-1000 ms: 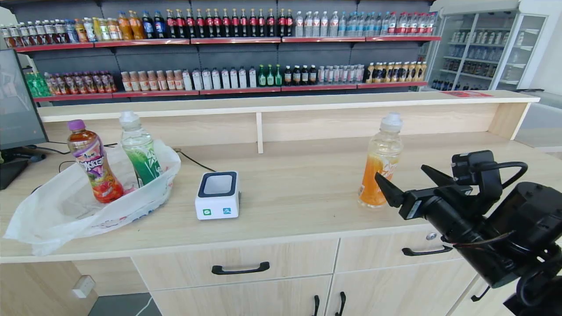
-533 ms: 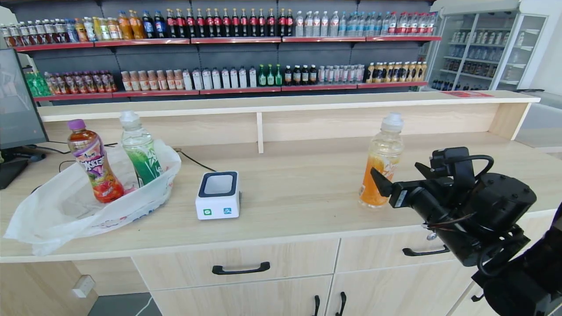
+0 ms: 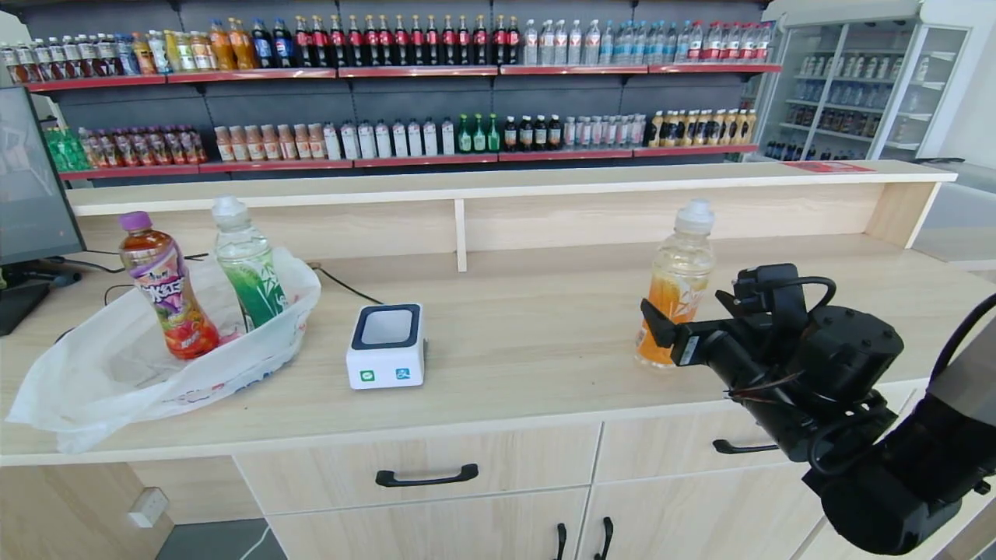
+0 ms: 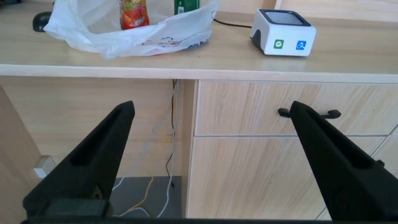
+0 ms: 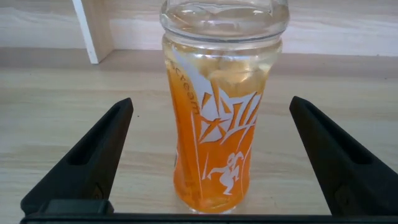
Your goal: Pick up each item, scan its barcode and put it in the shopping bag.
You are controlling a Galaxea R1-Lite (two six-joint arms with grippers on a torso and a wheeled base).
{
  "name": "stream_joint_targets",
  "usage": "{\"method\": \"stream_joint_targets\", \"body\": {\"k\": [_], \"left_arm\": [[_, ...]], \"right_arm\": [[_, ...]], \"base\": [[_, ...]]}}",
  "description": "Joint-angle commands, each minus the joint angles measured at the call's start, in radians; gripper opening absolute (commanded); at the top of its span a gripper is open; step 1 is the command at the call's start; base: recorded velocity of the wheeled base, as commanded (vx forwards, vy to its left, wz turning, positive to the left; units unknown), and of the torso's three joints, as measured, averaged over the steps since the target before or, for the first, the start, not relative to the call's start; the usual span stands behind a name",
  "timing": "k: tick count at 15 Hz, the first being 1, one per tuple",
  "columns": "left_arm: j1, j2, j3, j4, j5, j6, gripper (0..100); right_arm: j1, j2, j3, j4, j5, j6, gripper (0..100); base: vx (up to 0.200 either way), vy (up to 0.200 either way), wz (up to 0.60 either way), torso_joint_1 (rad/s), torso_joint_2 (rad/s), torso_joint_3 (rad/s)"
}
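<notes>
An orange drink bottle with a white cap stands upright on the right part of the wooden counter. My right gripper is open at the bottle's lower half. In the right wrist view the bottle stands between and just beyond the two fingers, apart from them. A white barcode scanner sits mid-counter. The white shopping bag lies at the left, holding a purple-capped red drink and a green bottle. My left gripper is open below counter level, facing the cabinet front.
A raised ledge with a vertical divider runs along the back of the counter. A monitor stands at the far left, and a cable runs behind the scanner. Drawer handles line the cabinet front.
My right gripper has moved left and forward to the orange bottle, still open. The bottle, bag and scanner have not moved.
</notes>
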Motion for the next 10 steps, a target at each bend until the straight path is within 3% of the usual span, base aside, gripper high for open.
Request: {"method": "stream_joint_targets", "body": {"k": [1, 10], "left_arm": [[0.000, 0.000, 0.000, 0.000, 0.000, 0.000, 100], [0.000, 0.000, 0.000, 0.000, 0.000, 0.000, 100]], "right_arm": [[-0.024, 0.042, -0.051, -0.001, -0.001, 0.002, 100], [-0.030, 0.123, -0.131, -0.001, -0.001, 0.048, 100]], "base": [[0.000, 0.000, 0.00, 0.000, 0.00, 0.000], [0.000, 0.000, 0.00, 0.000, 0.00, 0.000]]}}
